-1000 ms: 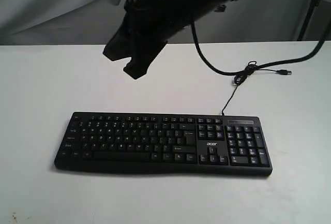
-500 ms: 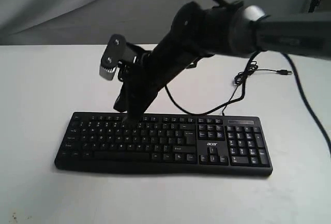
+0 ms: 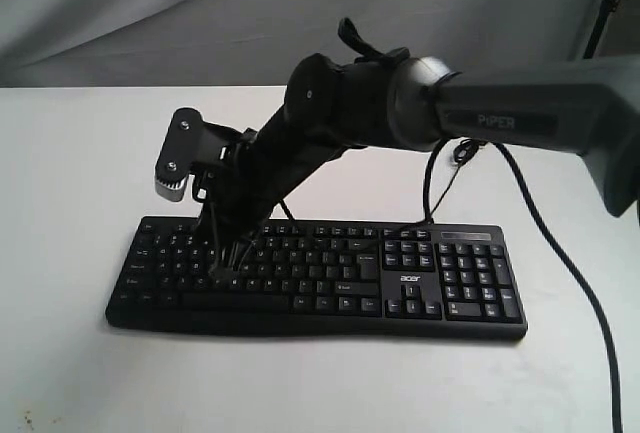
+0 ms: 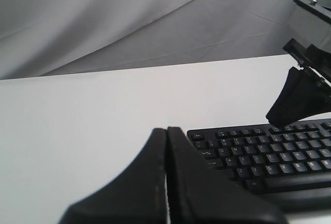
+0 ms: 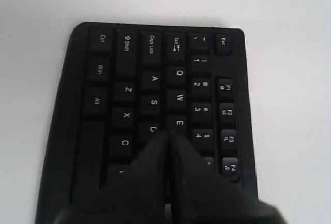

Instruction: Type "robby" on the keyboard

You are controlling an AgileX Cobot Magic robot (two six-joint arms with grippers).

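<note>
The keyboard [image 3: 315,278] lies flat on the surface [image 3: 80,153], with the number pad [image 3: 478,278] at its right end. The right pincer [image 3: 225,271] reaches across from the right, its tip at the left-hand letter keys, just beside the E key [image 5: 179,123]. The left pincer [image 4: 166,133] is off the keyboard, near its Esc corner.

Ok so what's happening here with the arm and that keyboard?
A two-armed robot is typing on a black keyboard that lies on a white table. The right gripper, shut to a point, is stretched across to the left letter keys, with its tip down right beside the E key. Whether it is actually pressing a key can't be told. The left gripper, also shut, sits off the keyboard's left end, not on any key.
</note>
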